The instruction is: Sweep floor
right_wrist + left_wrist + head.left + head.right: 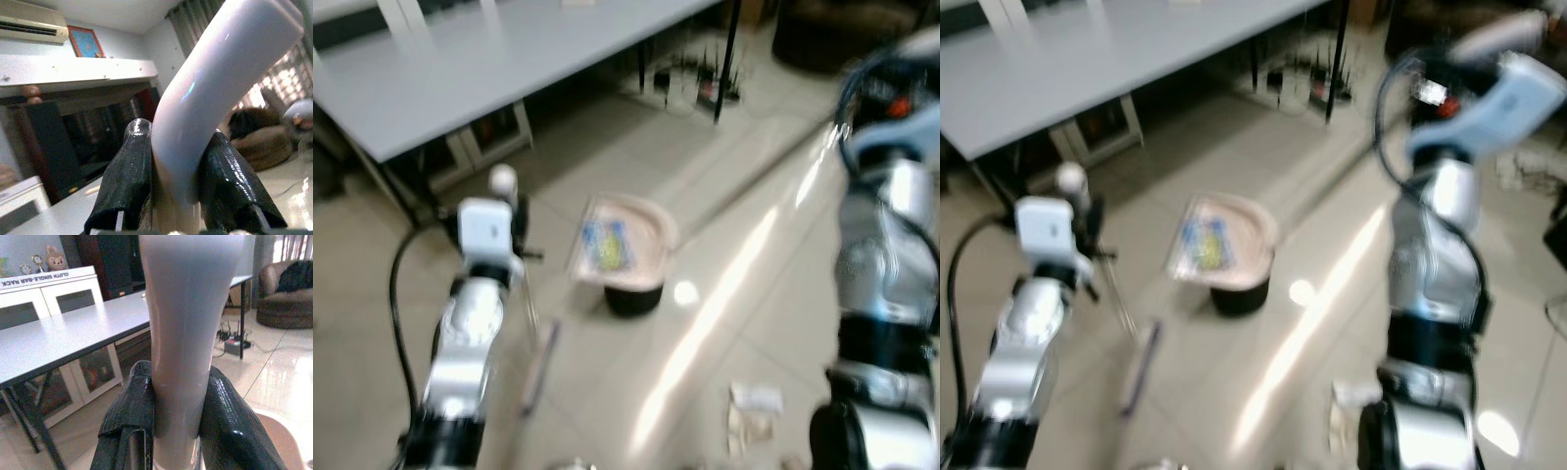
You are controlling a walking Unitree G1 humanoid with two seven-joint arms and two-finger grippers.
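Note:
A pink dustpan (pixel 625 240) is held up over a black bin on the tiled floor, with blue and yellow scraps (pixel 607 245) in it. A long pale handle (pixel 759 176) runs from it up to my raised right arm (pixel 1440 196). My right gripper (pixel 178 134) is shut on that handle's curved white top (pixel 215 73). My left gripper (pixel 178 377) is shut on a grey-white broom handle (pixel 188 313) with a round knob (pixel 502 179) on top. A thin rod (pixel 530 308) drops from it to a pinkish piece (pixel 538 367) near the floor. The head views are blurred.
Crumpled paper (pixel 754 409) lies on the floor at the front right. A long grey table (pixel 489 69) with black legs (pixel 729 59) stands behind, with cables and a power strip (pixel 700 83) under it. A dark sofa (pixel 288 293) sits at the far right.

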